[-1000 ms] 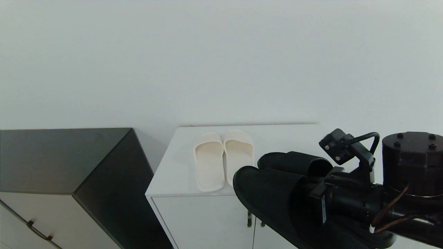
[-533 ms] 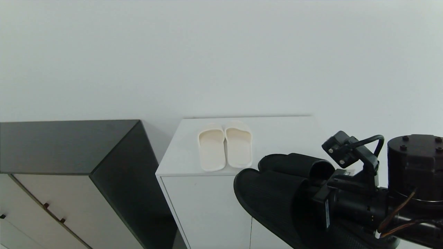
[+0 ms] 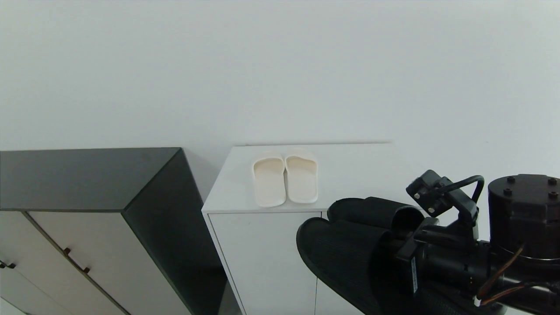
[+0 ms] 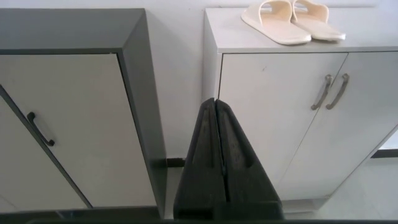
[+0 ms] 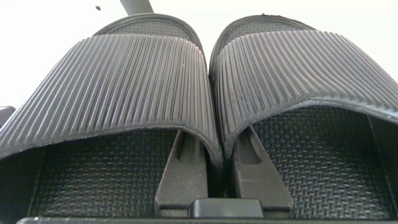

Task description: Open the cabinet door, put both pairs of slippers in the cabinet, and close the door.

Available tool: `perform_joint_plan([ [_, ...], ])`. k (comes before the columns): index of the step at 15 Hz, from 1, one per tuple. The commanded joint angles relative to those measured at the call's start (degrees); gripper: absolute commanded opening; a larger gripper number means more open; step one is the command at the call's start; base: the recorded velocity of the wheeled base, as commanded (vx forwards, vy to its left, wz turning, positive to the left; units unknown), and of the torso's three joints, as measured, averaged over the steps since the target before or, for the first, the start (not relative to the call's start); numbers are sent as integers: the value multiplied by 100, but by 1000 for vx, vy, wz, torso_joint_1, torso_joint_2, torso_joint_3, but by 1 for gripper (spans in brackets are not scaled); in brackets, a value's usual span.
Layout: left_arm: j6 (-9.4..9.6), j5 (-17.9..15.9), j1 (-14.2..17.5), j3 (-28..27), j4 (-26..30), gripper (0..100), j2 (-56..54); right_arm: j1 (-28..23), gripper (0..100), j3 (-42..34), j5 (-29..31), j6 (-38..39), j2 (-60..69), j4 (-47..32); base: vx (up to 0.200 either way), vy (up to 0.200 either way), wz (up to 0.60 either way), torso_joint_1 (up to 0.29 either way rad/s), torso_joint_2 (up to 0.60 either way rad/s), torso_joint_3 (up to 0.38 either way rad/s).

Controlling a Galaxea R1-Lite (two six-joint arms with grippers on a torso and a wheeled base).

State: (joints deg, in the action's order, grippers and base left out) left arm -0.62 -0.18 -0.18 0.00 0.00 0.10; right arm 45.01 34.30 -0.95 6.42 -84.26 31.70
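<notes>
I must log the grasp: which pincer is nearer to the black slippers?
Right. The right pincer is clamped on the black slippers; the left pincer is apart from them, before the white cabinet.

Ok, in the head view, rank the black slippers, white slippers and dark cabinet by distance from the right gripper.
1. black slippers, held in the right gripper.
2. white slippers, on the white cabinet top, ahead-left.
3. dark cabinet, far left.
</notes>
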Motion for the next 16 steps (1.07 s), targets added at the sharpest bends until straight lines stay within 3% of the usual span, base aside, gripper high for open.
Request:
perform_joint_plan([
  [1,9,1,1,0,0,0,-1,-1,0,6,-2,-1,-73,12,0,0,0,0,0,0],
  [10,27,9,1,0,-9,0,-1,-1,0,-20,-2,-1,-73,12,0,0,0,-25,63,36],
  [11,27,9,1,0,-9,100,-1,-1,0,-47,-2,-1,-73,12,0,0,0,-154,369,193],
  [16,9,18,1,0,0,100,-1,8,0,-91,-2,-10,-38,12,0,0,0,-184,459,260],
])
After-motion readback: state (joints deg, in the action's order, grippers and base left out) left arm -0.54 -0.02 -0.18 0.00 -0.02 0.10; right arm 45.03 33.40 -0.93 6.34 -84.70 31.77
